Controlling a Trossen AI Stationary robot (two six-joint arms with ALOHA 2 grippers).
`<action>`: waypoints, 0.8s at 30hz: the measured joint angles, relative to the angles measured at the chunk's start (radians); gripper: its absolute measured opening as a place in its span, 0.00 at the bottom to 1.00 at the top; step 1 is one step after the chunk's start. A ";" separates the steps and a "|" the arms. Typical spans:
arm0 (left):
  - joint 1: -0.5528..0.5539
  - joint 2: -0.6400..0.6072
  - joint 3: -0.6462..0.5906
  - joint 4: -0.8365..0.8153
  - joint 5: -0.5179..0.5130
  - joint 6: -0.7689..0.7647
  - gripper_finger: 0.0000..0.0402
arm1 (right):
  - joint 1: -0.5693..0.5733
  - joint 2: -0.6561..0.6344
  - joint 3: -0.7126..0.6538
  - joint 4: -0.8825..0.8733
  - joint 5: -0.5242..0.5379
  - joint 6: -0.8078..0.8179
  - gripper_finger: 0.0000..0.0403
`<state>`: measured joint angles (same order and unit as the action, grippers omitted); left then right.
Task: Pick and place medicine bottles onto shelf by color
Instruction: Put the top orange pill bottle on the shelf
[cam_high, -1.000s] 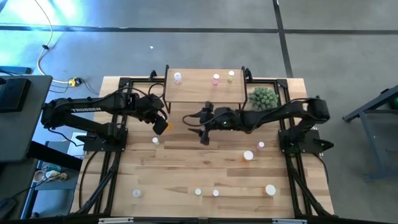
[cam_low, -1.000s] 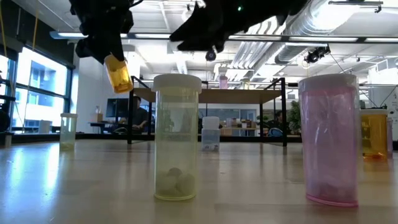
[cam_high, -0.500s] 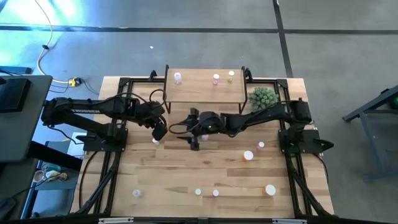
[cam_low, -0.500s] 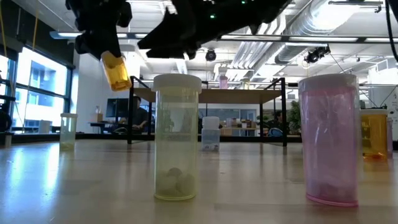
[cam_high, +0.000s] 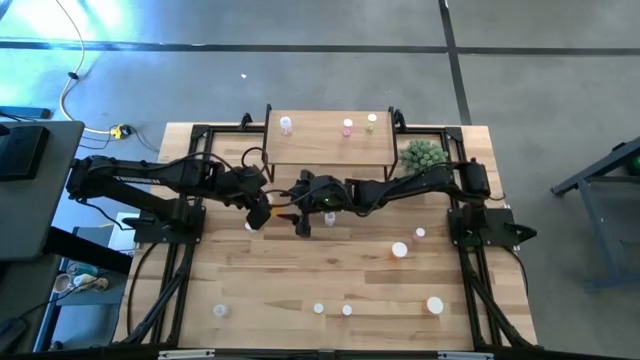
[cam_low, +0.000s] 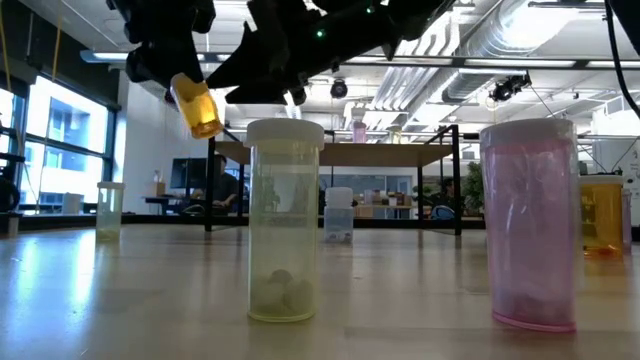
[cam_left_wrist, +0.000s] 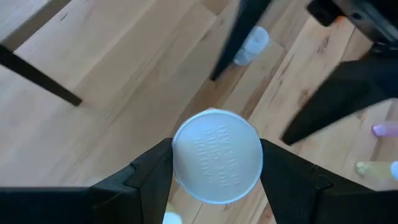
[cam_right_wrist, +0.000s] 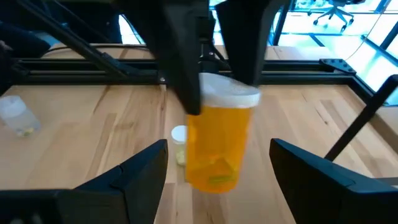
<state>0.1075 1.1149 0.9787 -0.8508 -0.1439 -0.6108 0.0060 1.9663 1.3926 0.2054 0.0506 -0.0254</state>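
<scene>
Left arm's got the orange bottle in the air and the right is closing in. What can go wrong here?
1. The left gripper pinches the orange bottle only near its cap, tilted; it might slip.
2. The right gripper stands open around the bottle, close to the left fingers; the two could collide.
3. A dropped bottle may knock the small bottle below.

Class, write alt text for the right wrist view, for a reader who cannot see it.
An orange medicine bottle with a white cap hangs in the air, gripped at the cap by the left gripper from above. The right gripper waits open in front of it, one finger on each side, above the wooden table.
</scene>
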 joint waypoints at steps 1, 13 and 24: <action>0.000 0.000 0.000 0.003 -0.001 0.001 0.51 | -0.001 0.000 0.000 -0.001 -0.001 0.000 0.68; 0.000 0.000 0.000 0.080 0.001 0.039 0.51 | -0.005 0.000 0.000 -0.014 -0.001 0.000 0.68; 0.000 0.000 0.000 0.137 -0.001 0.072 0.51 | -0.008 -0.001 0.000 -0.014 -0.051 0.003 0.67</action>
<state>0.1074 1.1149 0.9787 -0.7136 -0.1446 -0.5385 -0.0017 1.9656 1.3926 0.1914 -0.0006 -0.0227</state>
